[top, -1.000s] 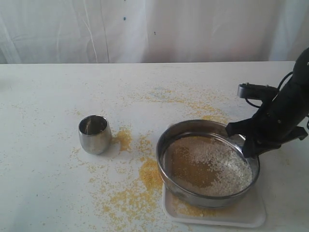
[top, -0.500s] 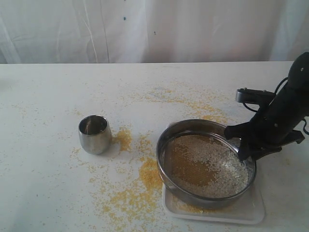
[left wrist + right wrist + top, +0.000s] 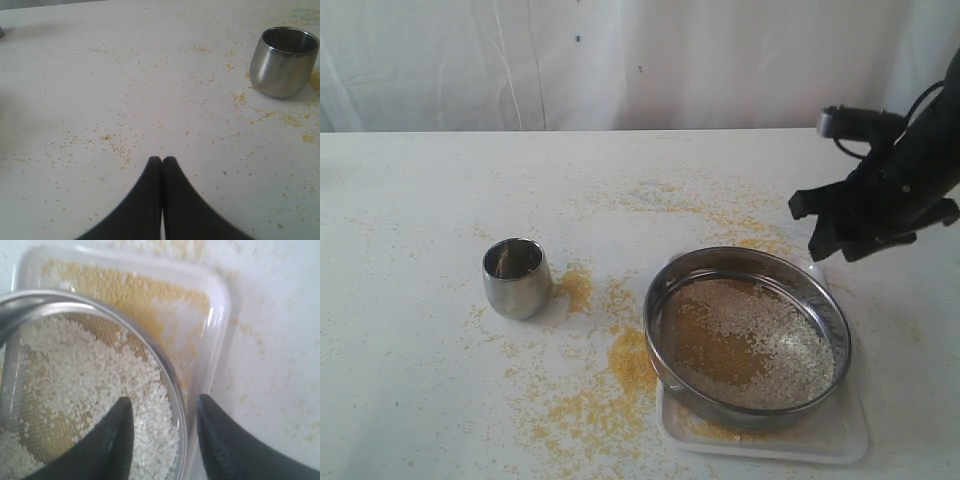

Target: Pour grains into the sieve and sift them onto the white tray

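Observation:
The sieve [image 3: 720, 405] rests on the white tray [image 3: 830, 440], holding whitish coarse grains [image 3: 760, 335] over a golden patch. My right gripper [image 3: 835, 240] hovers open above the sieve's far right rim, apart from it. In the right wrist view its fingers straddle the rim [image 3: 165, 365] from above, one over the grains [image 3: 90, 365], one over the tray [image 3: 220, 305], where fine golden meal [image 3: 125, 290] lies. My left gripper [image 3: 162, 159] is shut and empty over the table; it does not show in the exterior view.
A small steel cup [image 3: 516, 277] stands upright left of the sieve, also seen ahead of the left gripper as cup [image 3: 282, 62]. Spilled golden meal [image 3: 620, 370] covers the table between cup and tray. A white curtain hangs behind the table.
My right gripper released the sieve's right rim and rose up and back. The sieve settled flat on the tray and its grains shifted slightly.

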Robot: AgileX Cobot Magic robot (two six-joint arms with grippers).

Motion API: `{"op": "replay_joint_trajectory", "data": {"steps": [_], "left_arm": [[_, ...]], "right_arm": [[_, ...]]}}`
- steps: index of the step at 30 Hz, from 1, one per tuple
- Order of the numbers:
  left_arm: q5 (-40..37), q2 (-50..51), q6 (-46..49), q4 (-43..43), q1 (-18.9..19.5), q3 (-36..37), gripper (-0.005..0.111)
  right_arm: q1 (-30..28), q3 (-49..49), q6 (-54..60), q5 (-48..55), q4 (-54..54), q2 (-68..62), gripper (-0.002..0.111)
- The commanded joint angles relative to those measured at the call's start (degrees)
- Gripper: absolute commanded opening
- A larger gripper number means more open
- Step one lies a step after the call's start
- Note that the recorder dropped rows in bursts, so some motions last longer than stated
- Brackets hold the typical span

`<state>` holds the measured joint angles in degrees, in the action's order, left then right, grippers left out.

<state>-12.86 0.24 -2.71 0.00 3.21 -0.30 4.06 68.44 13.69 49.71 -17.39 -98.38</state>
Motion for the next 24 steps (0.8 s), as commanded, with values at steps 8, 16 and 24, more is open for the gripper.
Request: {"op": "replay_joint_trajectory", "data": {"steps": [8,16,24], "left_arm": [[-0.06,-0.24,-0.01,0.0,0.08,0.3,0.0],[-0.06,-0.24,-0.01,0.0,0.08,0.3,0.0],[-0.06,-0.24,-0.01,0.0,0.08,0.3,0.0]], "right_arm": [[-2.71,-0.64,-11.88,-10.38,5.22,11.79,0.0],[-8.7,-13.27,-13.69,-20.44,5.45,28.83,0.0],[-8.7,-34.52,-13.69,-40.64,9.52,59.22,0.0]]}}
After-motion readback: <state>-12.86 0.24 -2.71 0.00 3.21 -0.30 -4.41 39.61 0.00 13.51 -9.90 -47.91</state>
